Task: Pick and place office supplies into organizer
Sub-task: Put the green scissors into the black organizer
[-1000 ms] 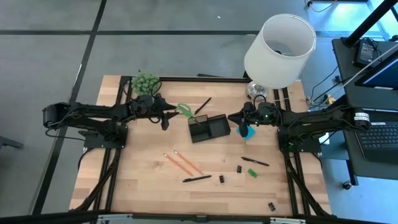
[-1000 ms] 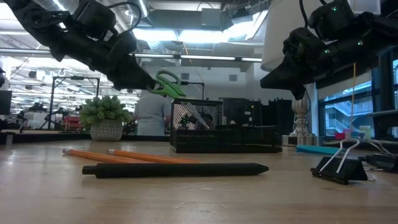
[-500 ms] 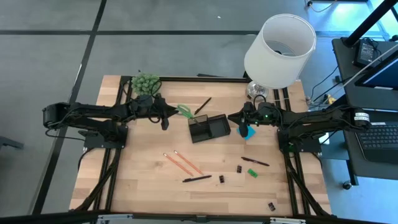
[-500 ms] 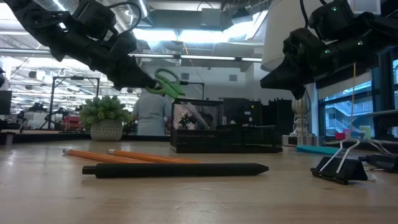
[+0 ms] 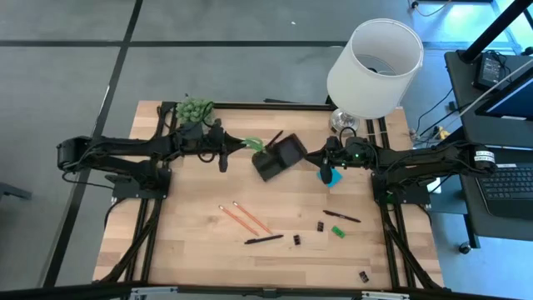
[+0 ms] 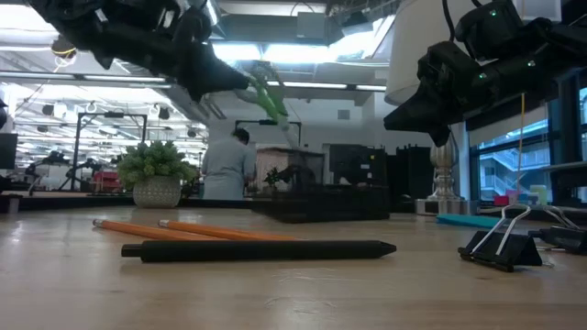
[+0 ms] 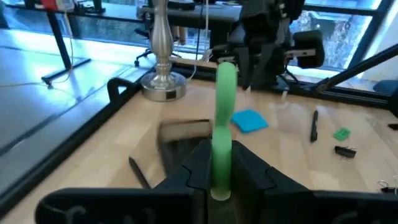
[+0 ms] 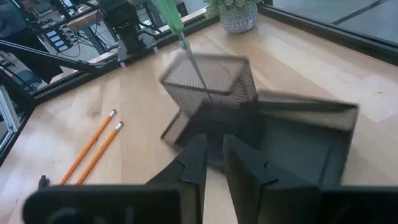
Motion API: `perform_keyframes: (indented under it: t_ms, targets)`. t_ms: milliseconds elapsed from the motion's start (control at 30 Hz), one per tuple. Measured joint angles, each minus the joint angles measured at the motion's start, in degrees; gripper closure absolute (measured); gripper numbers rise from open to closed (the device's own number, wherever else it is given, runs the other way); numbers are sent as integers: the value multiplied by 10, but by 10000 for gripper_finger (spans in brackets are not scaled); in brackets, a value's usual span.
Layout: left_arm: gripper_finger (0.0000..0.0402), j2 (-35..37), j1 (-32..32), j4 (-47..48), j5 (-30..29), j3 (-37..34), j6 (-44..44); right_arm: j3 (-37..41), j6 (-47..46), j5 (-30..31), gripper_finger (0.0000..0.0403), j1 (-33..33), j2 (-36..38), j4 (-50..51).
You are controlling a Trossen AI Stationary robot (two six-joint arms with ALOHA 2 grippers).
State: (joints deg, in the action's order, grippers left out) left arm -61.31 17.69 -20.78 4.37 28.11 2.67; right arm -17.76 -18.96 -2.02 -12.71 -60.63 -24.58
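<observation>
Since a second ago your organizer (image 5: 279, 157) has swung round from square to skewed, its right end turned toward the table's back, and the left gripper (image 5: 236, 143) has risen and clamped its fingers tight on the scissors (image 5: 252, 144), which now stand more upright in the low view (image 6: 266, 90). Nearest you, a clip (image 5: 364, 276) lies alone by the front edge. Next come a black pen (image 5: 263, 240), a second clip (image 5: 296, 240) and a third (image 5: 321, 226), the green piece (image 5: 337, 232), and the two pencils (image 5: 244, 218) lying side by side. A little farther sits another pen (image 5: 342, 217). Beyond that, mid-table, you see the tilted organizer, with the scissors' blades reaching into its mesh cup in the right wrist view (image 8: 205, 84). Your right gripper (image 5: 311, 157) hangs just beside the organizer's right side, fingers nearly together and pinching nothing, with the blue pad (image 5: 329, 177) on the table under that arm. One more pen (image 5: 273, 139) lies behind the organizer. Farthest back stand the plant (image 5: 194, 109) and the lamp (image 5: 374, 67).
</observation>
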Motion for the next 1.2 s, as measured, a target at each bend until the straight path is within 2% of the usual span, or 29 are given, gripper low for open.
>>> perform_keyframes:
  t_ms: [167, 500, 600, 833, 1200]
  targets:
    - [373, 0, 0, 56, -12, 4, 9, 0, 0, 0, 345, 0, 0, 0]
    - [373, 0, -19, 69, -36, 4, 29, 0, 0, 0, 345, 0, 0, 0]
    - [373, -1, -35, 86, -59, 4, 39, 0, 0, 0, 345, 0, 0, 0]
    - [372, -1, -57, 120, -99, 4, 47, 0, 0, 36, 345, 0, 0, 0]
    - [327, -1, -60, 120, -98, 4, 62, 0, 0, 39, 345, 0, 0, 0]
